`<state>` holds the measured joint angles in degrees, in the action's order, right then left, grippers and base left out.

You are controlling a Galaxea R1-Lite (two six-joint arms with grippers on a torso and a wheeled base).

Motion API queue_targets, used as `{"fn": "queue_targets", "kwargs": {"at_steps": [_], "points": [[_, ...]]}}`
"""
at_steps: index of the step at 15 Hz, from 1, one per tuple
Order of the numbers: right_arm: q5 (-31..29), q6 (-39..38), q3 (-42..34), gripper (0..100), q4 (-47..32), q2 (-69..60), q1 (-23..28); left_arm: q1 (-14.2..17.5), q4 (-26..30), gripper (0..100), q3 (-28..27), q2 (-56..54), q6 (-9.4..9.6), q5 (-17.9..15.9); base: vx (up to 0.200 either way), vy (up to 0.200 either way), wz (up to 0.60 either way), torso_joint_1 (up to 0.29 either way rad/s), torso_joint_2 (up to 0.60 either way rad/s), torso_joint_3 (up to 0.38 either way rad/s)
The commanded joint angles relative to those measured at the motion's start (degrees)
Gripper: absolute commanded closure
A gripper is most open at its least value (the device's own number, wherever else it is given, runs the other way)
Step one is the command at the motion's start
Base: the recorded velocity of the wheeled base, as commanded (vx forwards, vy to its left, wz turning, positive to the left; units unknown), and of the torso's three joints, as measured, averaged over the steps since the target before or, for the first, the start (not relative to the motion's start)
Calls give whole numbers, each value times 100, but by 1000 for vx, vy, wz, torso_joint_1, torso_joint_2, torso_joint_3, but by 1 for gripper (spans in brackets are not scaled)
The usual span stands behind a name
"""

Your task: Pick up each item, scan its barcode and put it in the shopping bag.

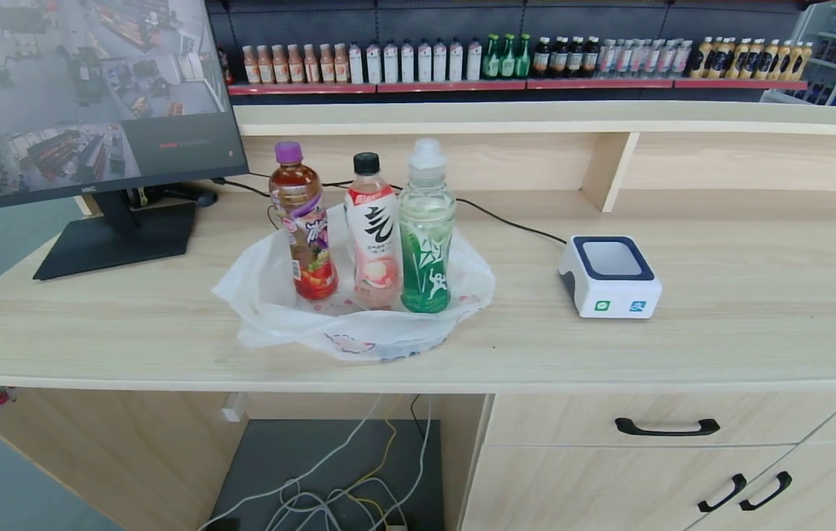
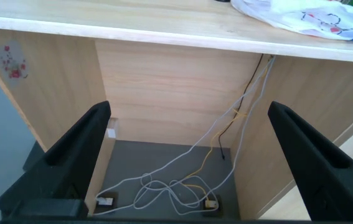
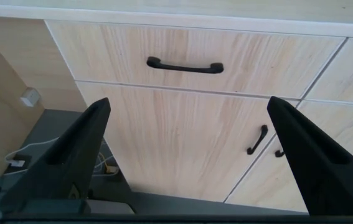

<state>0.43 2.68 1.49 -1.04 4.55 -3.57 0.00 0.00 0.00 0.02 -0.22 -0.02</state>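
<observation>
I'm looking at both arms hanging low in front of the counter [image 1: 720, 339]. The left gripper [image 2: 188, 109] is gaping open with nothing between its fingers and facing the kneehole with its loose cables [image 2: 182, 180]; the right gripper [image 3: 188, 102] is likewise released and empty, facing the drawer handle [image 3: 185, 65].

All three items are standing upright inside the shopping bag [image 1: 263, 310], close together in a row: the purple-capped bottle [image 1: 307, 236], the black-capped bottle [image 1: 375, 236] and the green bottle [image 1: 426, 243]. The scanner [image 1: 609, 276] is sitting apart to their right.

What's worrying me: either arm lifting from here is risking a knock on the counter's edge, and the bottles are packed so tightly that fingers closing on one could be tipping its neighbour. The thin bag is also likely to drag along with any bottle being lifted.

As for labels, I'm making out a red and purple wrap, a pink and white one with bold black characters, a green one with a white figure, and two small square icons on the scanner's front; I'm not reading any print off them
</observation>
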Motion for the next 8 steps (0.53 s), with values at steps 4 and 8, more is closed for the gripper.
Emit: {"fn": "queue_targets", "kwargs": {"at_steps": [4,8], "points": [[1,4,1,0,-2,20,-3,0,0,0,0,-2,-4,2,0,-200,0,0,2,2],[1,4,1,0,-2,20,-3,0,0,0,0,-2,-4,2,0,-200,0,2,1,0]]}}
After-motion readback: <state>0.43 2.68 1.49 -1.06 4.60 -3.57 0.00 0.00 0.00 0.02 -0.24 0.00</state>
